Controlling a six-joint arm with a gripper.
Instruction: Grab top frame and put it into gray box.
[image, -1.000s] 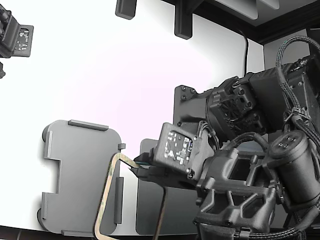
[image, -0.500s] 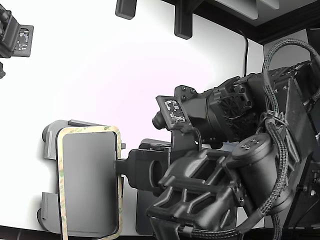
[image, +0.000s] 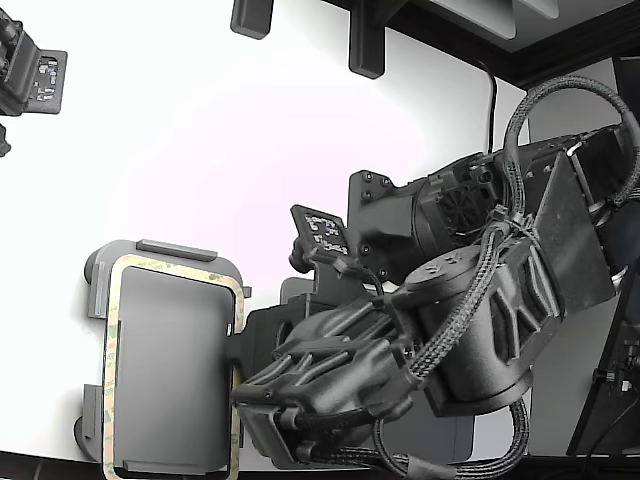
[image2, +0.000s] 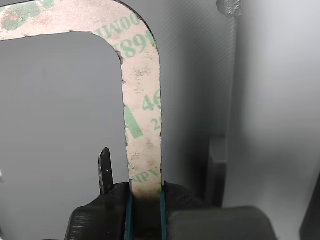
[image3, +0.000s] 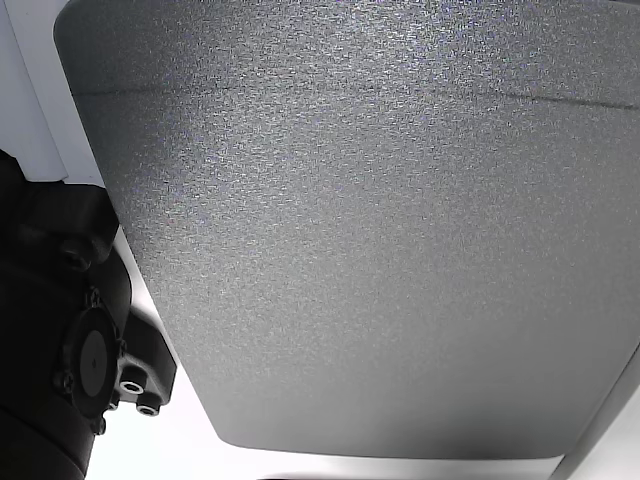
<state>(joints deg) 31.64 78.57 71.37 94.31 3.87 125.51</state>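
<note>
The top frame (image: 111, 370), a thin tan speckled ring, lies flat over the light gray box (image: 176, 249) at the exterior view's lower left, matching its outline. My gripper (image: 236, 352) is shut on the middle of the frame's right-hand long side. In the wrist view the frame (image2: 142, 115) shows green print and runs into my closed fingers (image2: 116, 200), with the gripper (image2: 145, 202) clamped on it and the box floor (image2: 60, 125) close behind. I cannot tell whether the frame touches the box.
A darker gray mat (image: 290, 293) lies beside the box under my arm; it fills the other view (image3: 380, 250). Black fixtures (image: 365, 45) stand at the table's far edge. A second device (image: 30, 75) is at the upper left.
The frame swung from tilted and edge-on beside the box to flat over it, then shifted slightly left and lower. My arm rotated and moved down with it.
</note>
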